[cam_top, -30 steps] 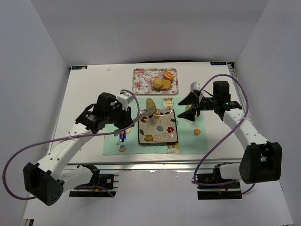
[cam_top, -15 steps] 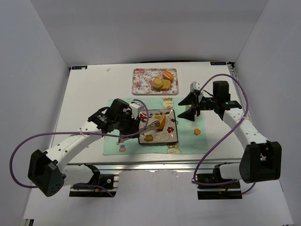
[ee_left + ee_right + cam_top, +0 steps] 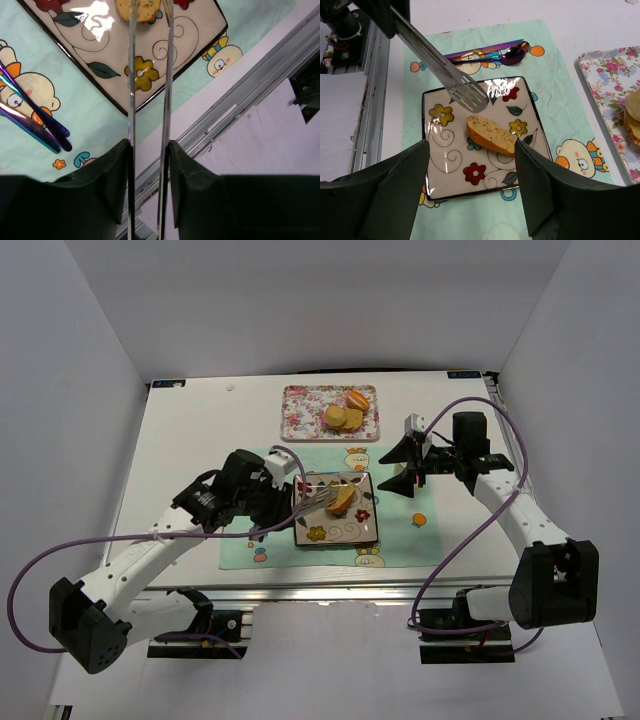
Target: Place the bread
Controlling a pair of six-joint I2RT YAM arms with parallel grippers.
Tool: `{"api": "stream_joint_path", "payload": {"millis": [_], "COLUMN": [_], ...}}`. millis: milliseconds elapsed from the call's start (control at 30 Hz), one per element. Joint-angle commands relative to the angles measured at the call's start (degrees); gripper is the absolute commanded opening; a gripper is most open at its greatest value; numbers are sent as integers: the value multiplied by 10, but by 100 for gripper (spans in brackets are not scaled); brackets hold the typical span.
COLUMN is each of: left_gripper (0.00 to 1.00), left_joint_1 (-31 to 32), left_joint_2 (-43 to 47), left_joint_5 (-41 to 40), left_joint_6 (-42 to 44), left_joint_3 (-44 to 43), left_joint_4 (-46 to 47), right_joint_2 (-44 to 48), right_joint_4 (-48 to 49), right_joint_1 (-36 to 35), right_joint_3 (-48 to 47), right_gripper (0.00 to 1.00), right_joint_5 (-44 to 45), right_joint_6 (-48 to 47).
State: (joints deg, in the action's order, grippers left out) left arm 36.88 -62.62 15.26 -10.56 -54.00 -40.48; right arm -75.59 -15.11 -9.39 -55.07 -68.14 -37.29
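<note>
The bread (image 3: 343, 499), an elongated golden-brown piece with a pale face, lies on the square flowered plate (image 3: 345, 532). It also shows in the right wrist view (image 3: 492, 135) and at the top edge of the left wrist view (image 3: 140, 9). My left gripper (image 3: 283, 502) is shut on metal tongs (image 3: 315, 501). The tong blades (image 3: 131, 75) stand slightly apart, with their tips at the bread's left end. I cannot tell whether they touch it. My right gripper (image 3: 403, 466) is open and empty, right of the plate and facing it (image 3: 445, 165).
A floral tray (image 3: 300, 400) at the back holds flat golden slices (image 3: 342, 418) and a darker roll (image 3: 357, 399). The plate sits on a pale green placemat (image 3: 400, 530). An iridescent knife and spoon (image 3: 490, 50) lie on the mat left of the plate.
My left arm carried the bread in the tongs from behind the plate to over it. The bread now lies on the plate and the arm has drawn back left a little. The right arm is still.
</note>
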Motion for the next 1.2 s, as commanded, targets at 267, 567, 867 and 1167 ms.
{"api": "stream_joint_path", "payload": {"millis": [267,567,867,1167], "left_gripper": [0,27,73,98], "left_joint_1": [-230,-409,-482,-491], "left_joint_2": [37,-112,-227,-140], "left_joint_5": [-177,-214,-153,-120], "left_joint_6": [-3,44,65,25], "left_joint_3": [25,61,62,51], "left_joint_4": [20,211,219,198], "right_joint_2": [4,7,14,-14], "right_joint_4": [-10,-24,-31,37], "right_joint_1": [-2,-5,-5,-6], "right_joint_3": [-10,-15,-27,-91], "right_gripper": [73,73,89,89], "right_joint_5": [-12,-8,30,309], "right_joint_6": [-19,-35,-7,308]}}
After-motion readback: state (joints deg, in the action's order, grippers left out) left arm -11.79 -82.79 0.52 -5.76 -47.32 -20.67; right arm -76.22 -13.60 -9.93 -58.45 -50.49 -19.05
